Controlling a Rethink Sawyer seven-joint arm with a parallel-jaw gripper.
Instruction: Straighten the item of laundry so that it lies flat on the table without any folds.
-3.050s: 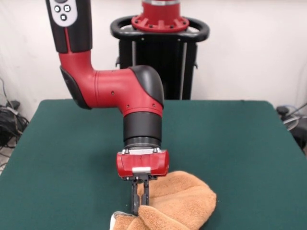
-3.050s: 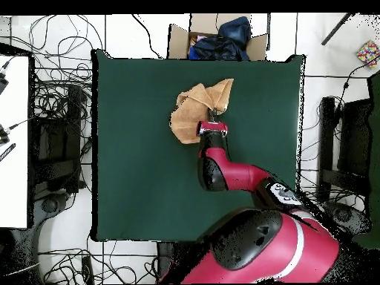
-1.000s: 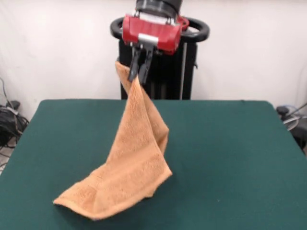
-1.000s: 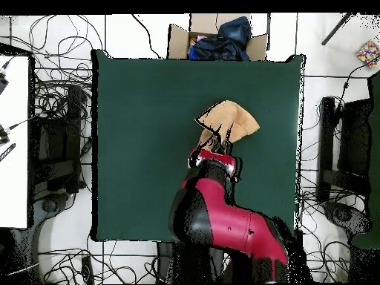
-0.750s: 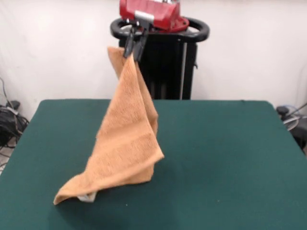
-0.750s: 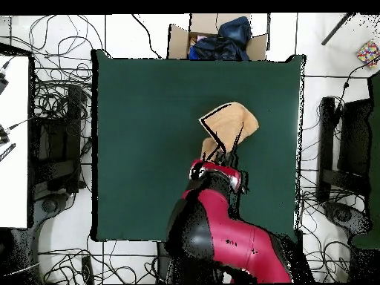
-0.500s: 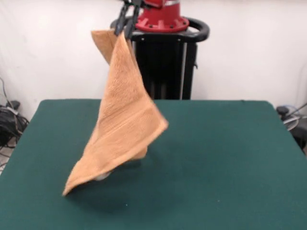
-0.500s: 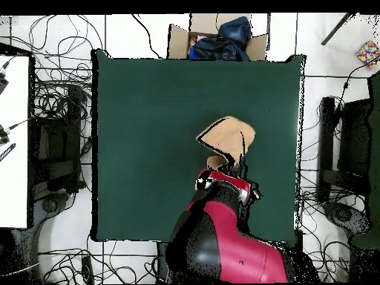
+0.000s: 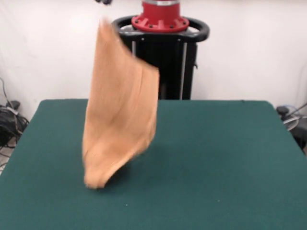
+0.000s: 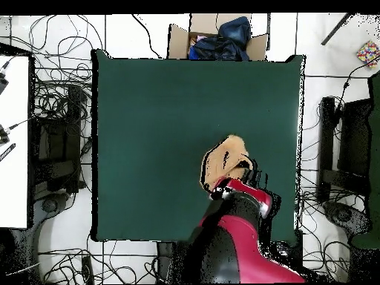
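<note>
Hanging the orange-tan terry-cloth towel (image 9: 120, 103) at 12 o'clock above the green felt table (image 9: 230, 163), the gripper (image 9: 103, 2), grip state unclear, should probably lower it slowly

I see the gripper (image 9: 103, 2) rise almost out of the front view, lifting the towel (image 9: 120, 105) nearly clear of the table (image 9: 230, 158); it hangs blurred.

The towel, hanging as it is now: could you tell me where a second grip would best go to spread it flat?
Take the towel by its lowest hanging corner, coming from the side. It hangs long, so that corner sits opposite the held top.
</note>
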